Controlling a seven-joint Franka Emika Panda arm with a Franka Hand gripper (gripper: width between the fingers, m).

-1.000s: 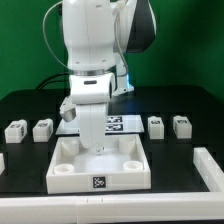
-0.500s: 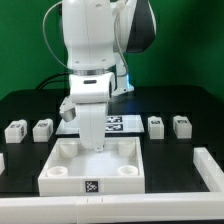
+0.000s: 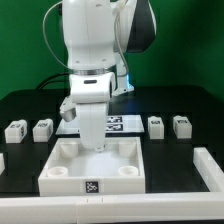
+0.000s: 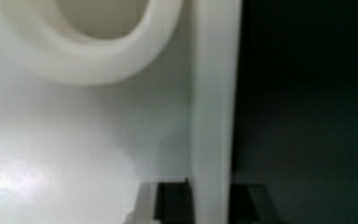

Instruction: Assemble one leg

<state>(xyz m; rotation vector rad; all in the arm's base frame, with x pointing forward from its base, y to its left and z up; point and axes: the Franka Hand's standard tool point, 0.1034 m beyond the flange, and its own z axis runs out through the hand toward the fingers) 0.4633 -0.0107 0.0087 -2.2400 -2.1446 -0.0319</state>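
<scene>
The large white square base [image 3: 70, 183] with round corner sockets lies at the table's middle front. My gripper [image 3: 98, 148] reaches down onto the base's far wall. In the wrist view my gripper [image 4: 206, 200] has one dark finger [image 4: 165, 200] on each side of that thin white wall [image 4: 211, 100], shut on it, with a round socket [image 4: 87, 30] beside it. Several small white legs stand apart on the table: two at the exterior view's left [image 3: 15, 129] [image 3: 42, 128] and two at its right [image 3: 156, 125] [image 3: 181, 125].
The marker board [image 3: 122, 123] lies behind the base. A white raised bracket [image 3: 210, 170] stands at the exterior view's right, and a piece of another [image 3: 2, 160] at its left edge. The table's white front edge [image 3: 110, 210] runs below the base.
The base slid toward the front and slightly to the exterior view's left between the earliest frame and half a second ago. Since then nothing has moved.
</scene>
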